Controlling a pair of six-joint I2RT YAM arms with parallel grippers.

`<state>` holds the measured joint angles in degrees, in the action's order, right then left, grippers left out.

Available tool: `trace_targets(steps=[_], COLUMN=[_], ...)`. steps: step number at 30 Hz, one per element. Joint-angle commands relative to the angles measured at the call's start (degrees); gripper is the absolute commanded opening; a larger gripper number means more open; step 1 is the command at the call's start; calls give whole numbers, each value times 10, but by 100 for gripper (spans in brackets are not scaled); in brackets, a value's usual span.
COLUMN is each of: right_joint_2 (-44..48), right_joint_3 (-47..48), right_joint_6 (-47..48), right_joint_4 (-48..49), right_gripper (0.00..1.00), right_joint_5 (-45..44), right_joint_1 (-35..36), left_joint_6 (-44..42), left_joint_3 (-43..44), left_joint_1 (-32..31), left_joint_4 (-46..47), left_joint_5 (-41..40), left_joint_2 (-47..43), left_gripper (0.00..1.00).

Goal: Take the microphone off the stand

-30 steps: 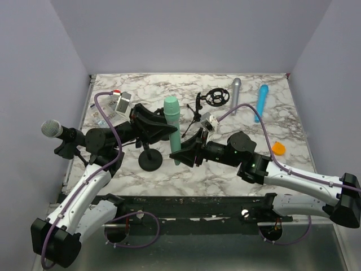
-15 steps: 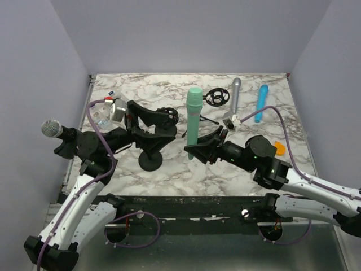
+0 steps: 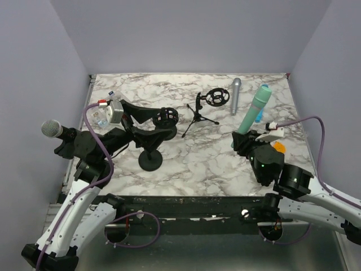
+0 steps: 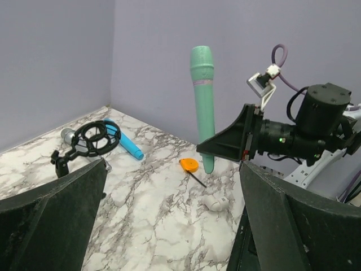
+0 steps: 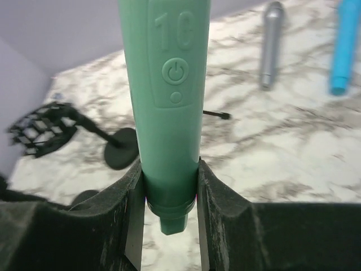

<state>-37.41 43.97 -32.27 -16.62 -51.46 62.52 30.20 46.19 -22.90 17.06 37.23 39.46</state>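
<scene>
The green microphone [image 3: 252, 113] is clear of the stand and tilts above the right side of the table. My right gripper [image 3: 241, 138] is shut on its lower end. In the right wrist view the microphone [image 5: 169, 113] stands between the fingers of the right gripper [image 5: 169, 209], its tail poking out below. The black stand [image 3: 150, 162] with a round base and empty shock mount [image 3: 166, 117] stays at centre left. My left gripper [image 3: 163, 123] is open, its tips beside that mount. The left wrist view shows the microphone [image 4: 203, 101] across the table, beyond the open left gripper [image 4: 169, 226].
A small tripod stand [image 3: 198, 116] with a ring mount [image 3: 215, 97] stands at the back centre. A grey microphone [image 3: 235, 96] and a blue one [image 3: 261, 110] lie at the back right. An orange tape measure [image 3: 278, 148] lies right. A silver-headed microphone [image 3: 52, 129] stands off the table's left edge.
My right gripper has carried the green microphone away from the stand to the right side of the table. My left gripper has opened and drawn back slightly.
</scene>
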Motion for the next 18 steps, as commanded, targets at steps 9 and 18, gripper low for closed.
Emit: trace_targets(steps=[9,18], right_joint_2=[-231,-457], right_joint_3=[23,177], right_joint_6=[7,70], right_joint_4=[-40,-13], right_gripper=[1,2], right_joint_5=[221,505], right_joint_1=[-356,-529], left_joint_6=[-7,-3], left_joint_3=[9,7], left_joint_1=[0,-1], left_joint_4=[-4,7], left_joint_5=[-3,5], left_joint_2=[6,5], left_gripper=[99,99])
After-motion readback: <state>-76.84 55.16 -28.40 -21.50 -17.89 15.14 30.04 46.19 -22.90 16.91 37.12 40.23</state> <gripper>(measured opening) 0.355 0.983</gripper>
